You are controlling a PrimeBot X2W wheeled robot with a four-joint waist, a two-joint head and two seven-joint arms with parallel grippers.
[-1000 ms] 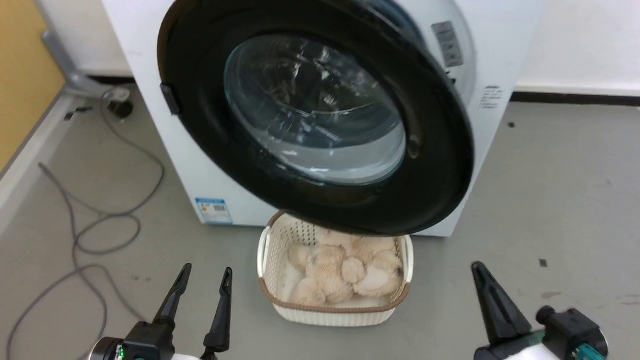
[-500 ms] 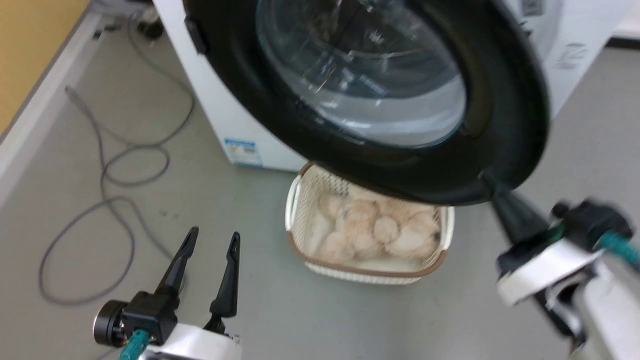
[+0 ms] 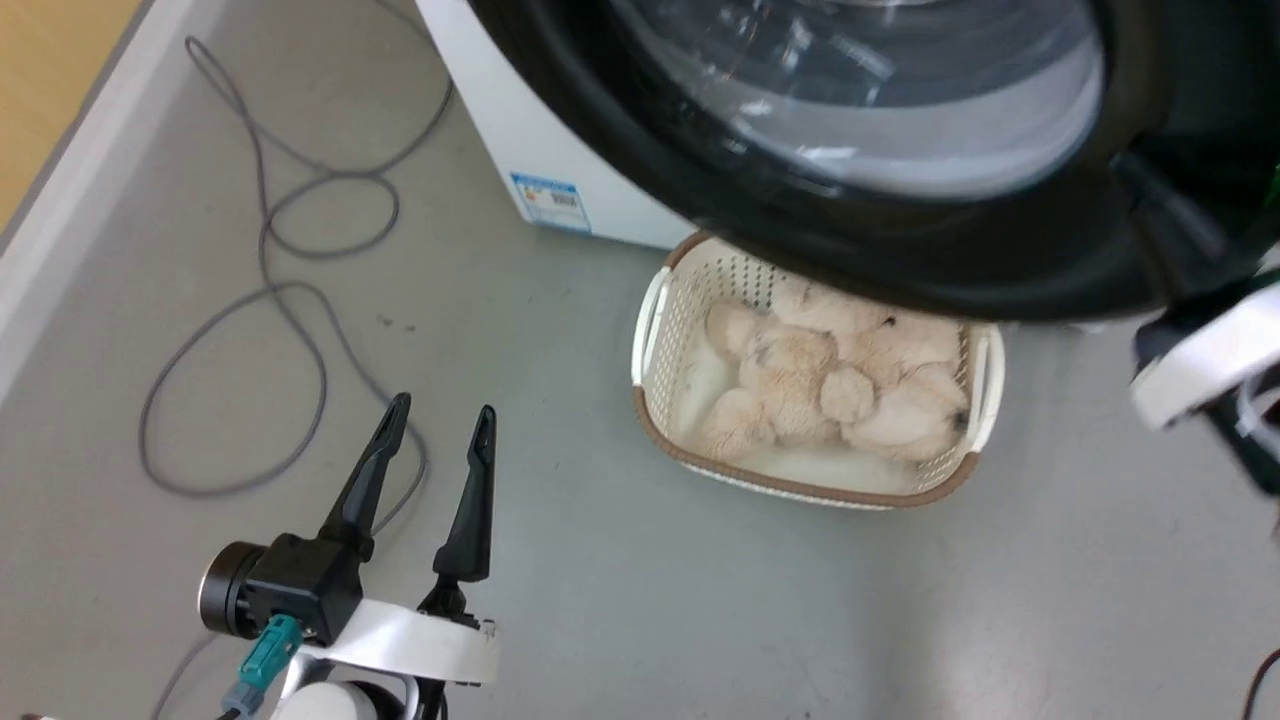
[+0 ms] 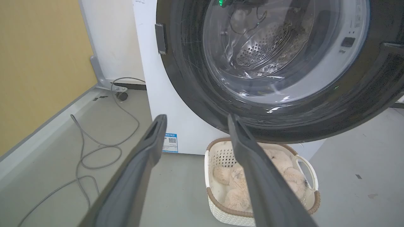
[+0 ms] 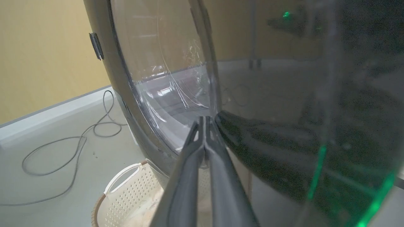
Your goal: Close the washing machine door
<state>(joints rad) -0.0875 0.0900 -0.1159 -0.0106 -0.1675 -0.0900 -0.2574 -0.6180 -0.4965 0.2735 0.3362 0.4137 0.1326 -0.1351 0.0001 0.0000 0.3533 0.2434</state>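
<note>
The washing machine door [image 3: 900,265], black-rimmed with a clear glass bowl, hangs open above the basket in front of the white washing machine [image 3: 520,120]. My right gripper [image 3: 1150,195] is raised against the door's lower right rim and looks blurred. In the right wrist view the right gripper [image 5: 205,119] is shut on nothing, its tips touching the door [image 5: 284,142] beside the glass. My left gripper [image 3: 443,408] stands open over the floor at the lower left. In the left wrist view the left gripper [image 4: 196,117] is apart from the door [image 4: 189,82] and the washing machine [image 4: 148,78].
A cream perforated basket [image 3: 652,330] of plush toys sits on the floor under the door's lower edge. A grey cable [image 3: 300,300] loops across the floor at the left. A pale skirting edge [image 3: 60,210] and yellow wall bound the left side.
The head camera has swung, shifting the whole picture. My right gripper has moved from the lower right to the door's lower right rim. The left gripper stays open and low.
</note>
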